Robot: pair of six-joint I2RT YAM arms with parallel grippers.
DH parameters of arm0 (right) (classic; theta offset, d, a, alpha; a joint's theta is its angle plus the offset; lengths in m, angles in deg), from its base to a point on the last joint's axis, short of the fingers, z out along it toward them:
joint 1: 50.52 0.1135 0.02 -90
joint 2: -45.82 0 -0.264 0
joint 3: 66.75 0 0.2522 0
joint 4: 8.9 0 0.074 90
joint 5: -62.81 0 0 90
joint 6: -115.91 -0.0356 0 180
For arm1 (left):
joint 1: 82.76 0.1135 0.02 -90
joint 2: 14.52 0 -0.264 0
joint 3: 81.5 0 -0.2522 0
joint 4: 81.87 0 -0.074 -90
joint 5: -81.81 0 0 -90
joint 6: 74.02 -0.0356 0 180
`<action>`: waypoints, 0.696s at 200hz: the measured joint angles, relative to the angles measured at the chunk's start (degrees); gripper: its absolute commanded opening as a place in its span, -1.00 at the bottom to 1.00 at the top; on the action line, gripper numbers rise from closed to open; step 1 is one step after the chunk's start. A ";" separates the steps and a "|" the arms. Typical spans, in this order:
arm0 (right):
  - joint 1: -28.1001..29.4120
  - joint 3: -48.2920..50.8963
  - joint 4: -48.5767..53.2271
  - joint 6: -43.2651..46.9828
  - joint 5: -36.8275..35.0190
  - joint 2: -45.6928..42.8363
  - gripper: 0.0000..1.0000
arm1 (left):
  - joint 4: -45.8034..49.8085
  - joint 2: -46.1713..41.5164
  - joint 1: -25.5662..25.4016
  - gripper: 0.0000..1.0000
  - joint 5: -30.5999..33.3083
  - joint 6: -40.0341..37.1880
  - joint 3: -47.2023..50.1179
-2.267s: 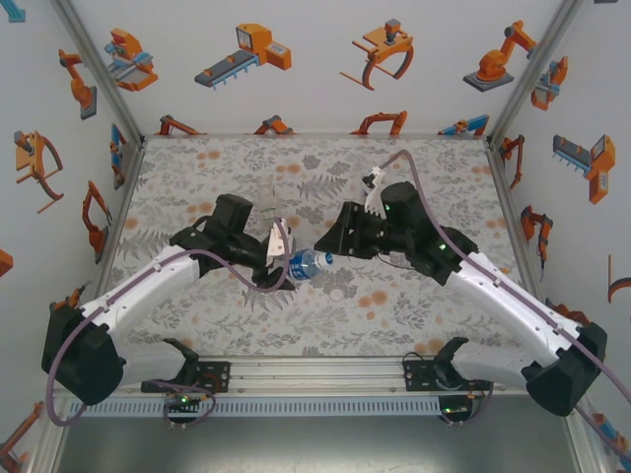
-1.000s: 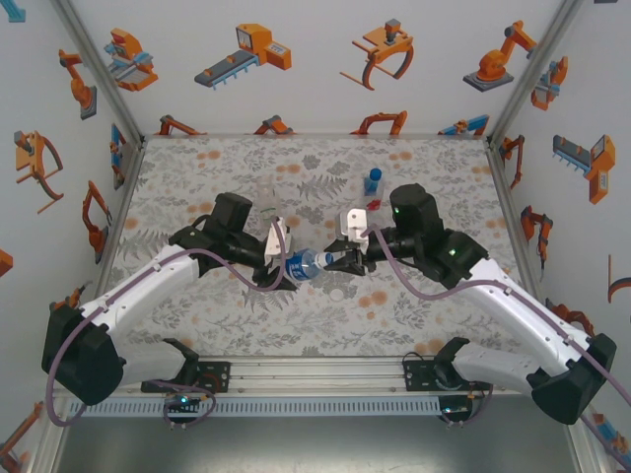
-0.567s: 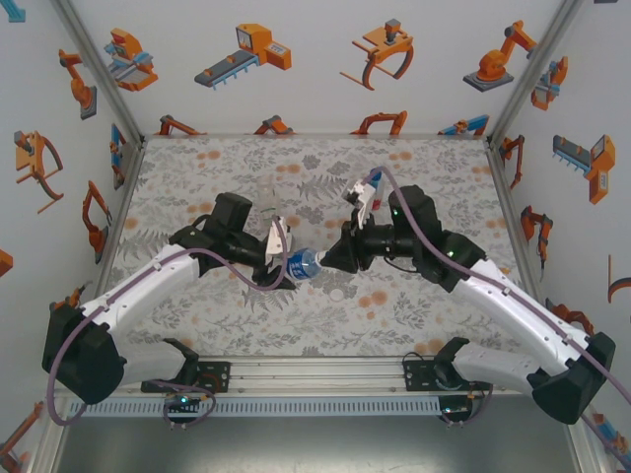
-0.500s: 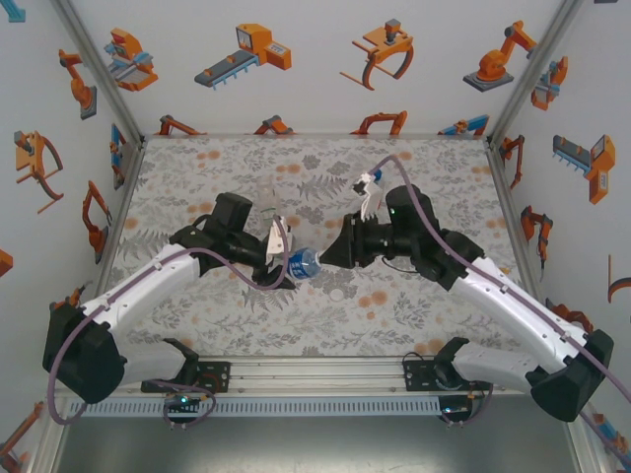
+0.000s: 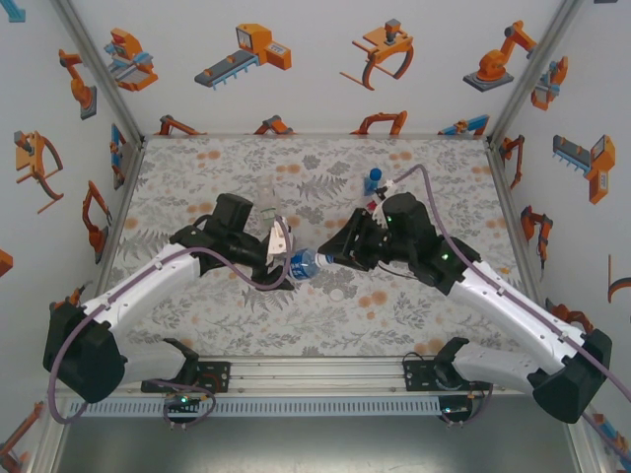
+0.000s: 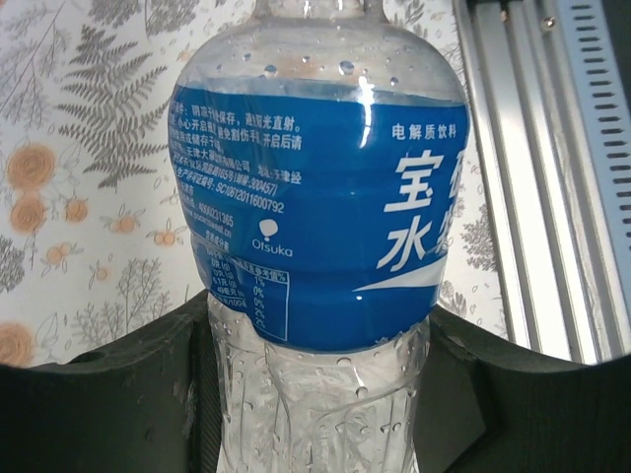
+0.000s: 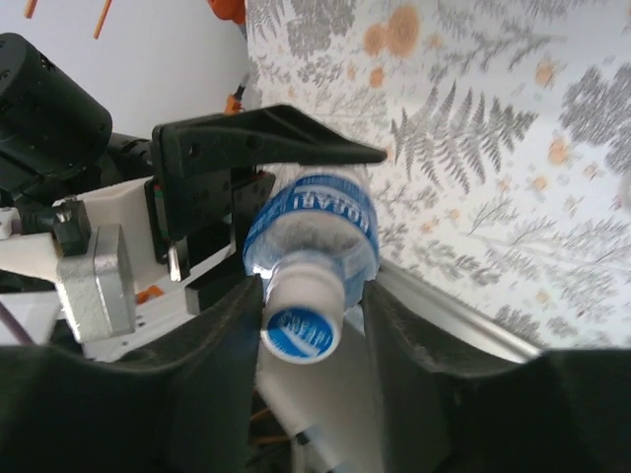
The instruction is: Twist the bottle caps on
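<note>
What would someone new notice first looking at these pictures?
The blue-labelled water bottle, gripped lying sideways by the left gripper at mid-table, draws the eye first. Its white cap with a blue printed top sits between the fingers of the right gripper. A small blue bottle stands farther back.

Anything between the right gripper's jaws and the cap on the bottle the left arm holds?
Nothing visible. The cap sits on the neck of the water bottle, directly between the jaws of the right gripper, with only air beside it. The left gripper clamps the bottle's body.
</note>
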 measured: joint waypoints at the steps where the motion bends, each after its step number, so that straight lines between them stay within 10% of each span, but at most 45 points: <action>1: -0.02 -0.09 0.07 0.74 0.00 0.00 -0.05 | 0.00 0.00 -0.02 -1.00 -0.04 0.00 0.00; 139: -0.11 -3.41 -1.66 67.78 19.32 -4.87 -0.02 | 3.76 -1.33 -0.90 -1.00 -1.40 -2.89 -2.97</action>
